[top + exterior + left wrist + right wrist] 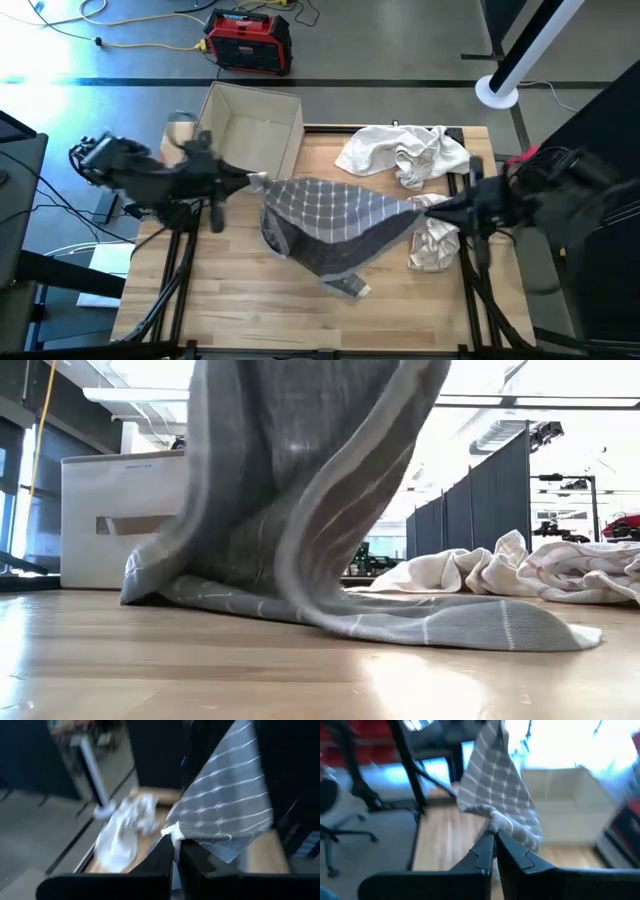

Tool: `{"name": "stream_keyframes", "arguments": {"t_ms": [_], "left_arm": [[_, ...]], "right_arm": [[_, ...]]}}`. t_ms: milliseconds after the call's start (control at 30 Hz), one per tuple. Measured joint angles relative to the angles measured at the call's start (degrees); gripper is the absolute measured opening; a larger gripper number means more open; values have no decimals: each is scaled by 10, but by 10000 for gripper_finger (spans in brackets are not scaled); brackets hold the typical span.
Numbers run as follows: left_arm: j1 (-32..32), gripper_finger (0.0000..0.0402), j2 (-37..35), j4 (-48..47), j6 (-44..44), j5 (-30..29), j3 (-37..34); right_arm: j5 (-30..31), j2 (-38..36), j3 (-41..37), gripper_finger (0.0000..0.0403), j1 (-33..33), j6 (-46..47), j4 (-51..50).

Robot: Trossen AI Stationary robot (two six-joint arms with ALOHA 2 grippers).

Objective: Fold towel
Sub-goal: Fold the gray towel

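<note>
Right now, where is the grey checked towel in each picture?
High view: grey checked cloth towel, centre, hanging between both arms.
Low view: fills the left and middle.
Left wrist view: upper right.
Right wrist view: centre.
Shared landmark: crumpled white cloths.

The towel (pixel 335 215) hangs between the left gripper (pixel 256 181) and right gripper (pixel 425 205), with a cloth pile (pixel 405 150) behind the right one

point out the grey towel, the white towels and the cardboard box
grey towel (pixel 335 215): high view, on its lifted checked middle.
white towels (pixel 405 152): high view, on the crumpled heap's middle.
cardboard box (pixel 283 135): high view, on its right wall.
</note>
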Motion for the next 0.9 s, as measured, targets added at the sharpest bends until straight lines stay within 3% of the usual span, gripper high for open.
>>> {"name": "stream_keyframes", "arguments": {"t_ms": [200, 300, 367, 567, 667, 900], "left_arm": [[-70, 4, -19, 212, 182, -29, 0], [-86, 4, -21, 313, 269, -29, 1], [-106, 4, -19, 435, 374, -26, 2], [-112, 4, -25, 599, 582, -70, 0], [-110, 4, -28, 631, 621, -79, 0], [-120, 4, -29, 620, 606, -70, 0]], "right_arm": [[-44, -45, -28, 0, 11, -282, 252], [-65, -51, -26, 0, 11, -353, 329], [-76, -54, -28, 0, 11, -412, 394], [0, -80, -28, 0, 11, -519, 470], [14, -95, -27, 0, 10, -537, 487], [-17, -104, -28, 0, 11, -516, 500]]}}
